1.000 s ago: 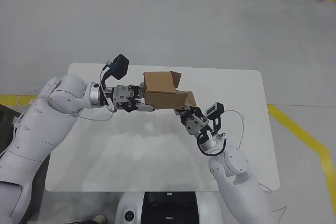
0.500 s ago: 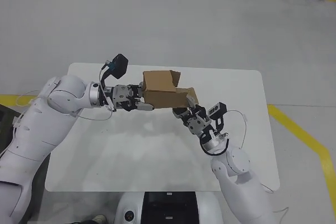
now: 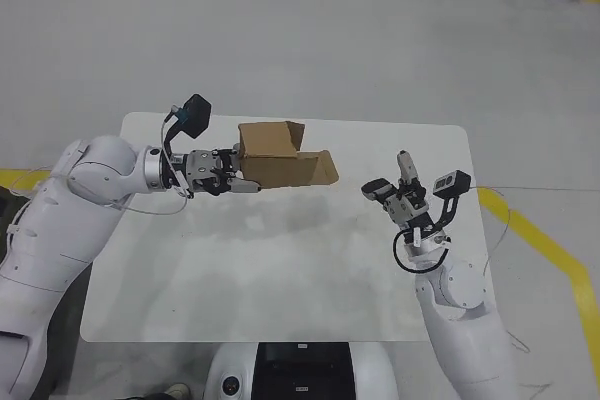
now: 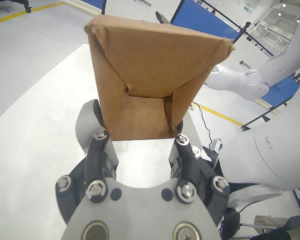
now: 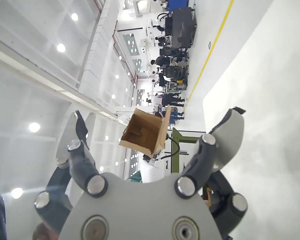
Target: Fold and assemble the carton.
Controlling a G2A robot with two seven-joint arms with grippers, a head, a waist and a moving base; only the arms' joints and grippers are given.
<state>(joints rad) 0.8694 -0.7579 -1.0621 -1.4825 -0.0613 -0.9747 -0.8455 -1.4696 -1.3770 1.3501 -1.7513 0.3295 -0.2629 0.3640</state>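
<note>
While in left claw [image 4: 140, 133], carton [image 4: 150, 68] aloft.

In the left wrist view, the carton [image 4: 152, 76] hides the wrist end of the right arm [image 4: 240, 79].

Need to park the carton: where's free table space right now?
The near half of the table is bare, and so is the strip between the carton and the open right jaws. Crowded: far middle, where the left jaws grip the carton.

Right gripper [image 3: 387, 174] now off the carton [image 3: 280, 165], jaws apart, withdrawn toward the tabletop's [image 3: 280, 290] right edge. Left gripper [image 3: 236, 176] shifts the carton slightly leftward; its right-hand flap apparently lies straighter.
</note>
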